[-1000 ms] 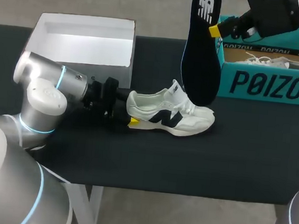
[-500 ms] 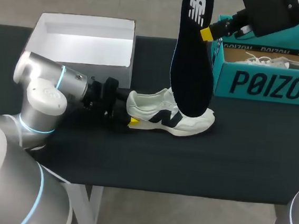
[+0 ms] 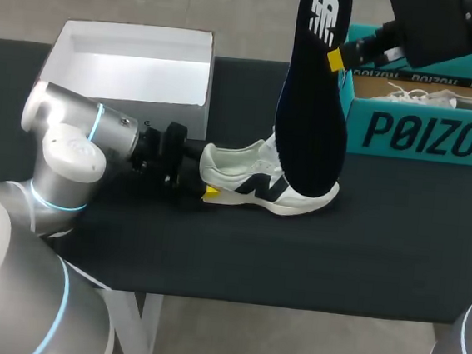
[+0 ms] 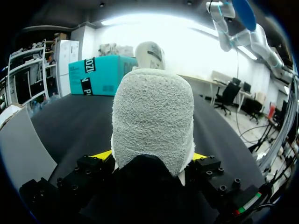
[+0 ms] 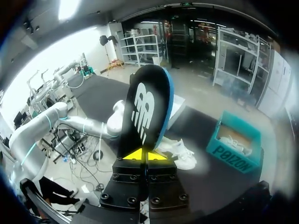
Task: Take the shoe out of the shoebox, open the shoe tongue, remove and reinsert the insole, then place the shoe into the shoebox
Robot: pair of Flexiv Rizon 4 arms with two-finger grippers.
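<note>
1. Head view: your left gripper (image 3: 205,189) is at the heel of the white shoe (image 3: 260,183), one yellow tip showing against the sole; the shoe lies on its sole near the middle of the black table (image 3: 294,266), toe pointing towards your right arm; your right gripper (image 3: 341,57) is clenched on the edge of the black insole (image 3: 309,109), which hangs upright above the table with its lower end over the front of the shoe; whether that end touches the shoe you cannot tell; the teal shoebox (image 3: 424,132) stands open at the far right with a second shoe (image 3: 432,97) inside; a white box (image 3: 134,63) sits at the far left.
2. Left wrist view: the shoe's padded heel (image 4: 152,121) fills the space between your fingers; a yellow tip (image 4: 103,155) presses in on each side, so the left gripper (image 4: 152,158) is grasping the shoe; the shoebox (image 4: 100,74) stands well ahead, across the table.
3. Right wrist view: the right gripper (image 5: 145,154) is closed tight on the insole (image 5: 145,109), which stands up straight ahead of the fingers; beneath it you see the shoe (image 5: 180,151) on the table, and the shoebox (image 5: 236,147) well apart from it.
</note>
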